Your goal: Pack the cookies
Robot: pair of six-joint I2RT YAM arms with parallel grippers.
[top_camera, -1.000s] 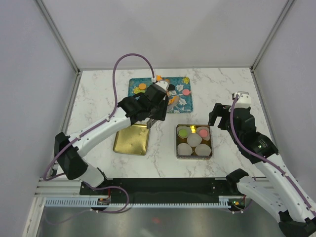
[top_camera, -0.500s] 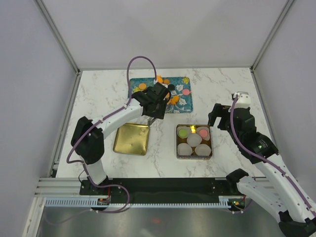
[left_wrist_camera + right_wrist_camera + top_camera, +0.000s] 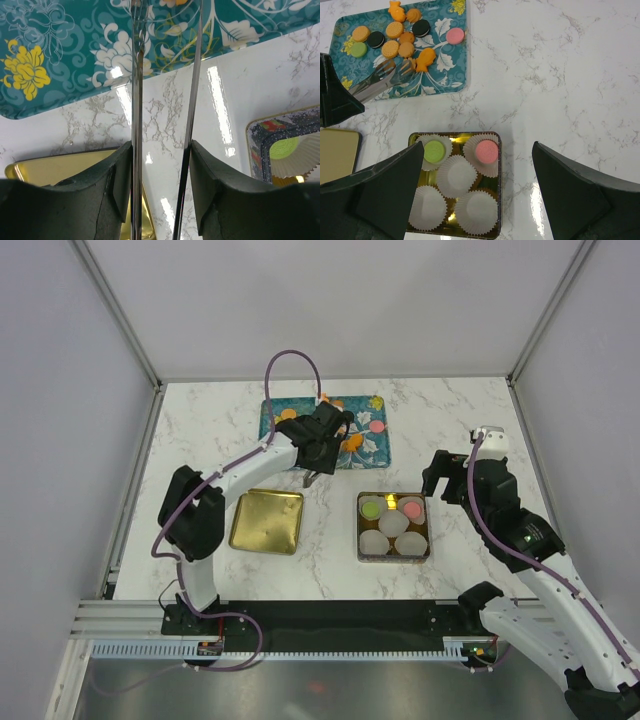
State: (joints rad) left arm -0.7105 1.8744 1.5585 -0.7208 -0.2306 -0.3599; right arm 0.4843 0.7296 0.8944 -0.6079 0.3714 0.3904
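Your square gold metal tin [image 3: 498, 195] sits on the bench with five white crinkled paper cups [image 3: 456, 175] in it. One far cup holds a green round cookie [image 3: 434, 150], the cup beside it a pink one [image 3: 486, 151], and the three nearer cups show only paper. The rest of the small flat cookies [image 3: 395, 30] lie on the teal flower-patterned tray [image 3: 450, 82] beyond the tin: mostly orange, with two black, one green, one pink and two fish-shaped orange pieces. To the left of the tin you have a shallow gold metal pan [image 3: 266, 522], apart from both.

Your left hand [image 3: 161, 150] is half closed on a pair of long steel tongs [image 3: 136, 100], a blade against each finger. The tong tips reach over the tray's near edge, just beside the orange cluster; you cannot tell whether they touch a cookie. Your right hand [image 3: 475, 150] hangs above the tin with its jaws spread wide and gripping nothing.

The bench [image 3: 545, 75] is white marble with grey veins, closed in by plain grey walls [image 3: 330, 310] on metal framing.
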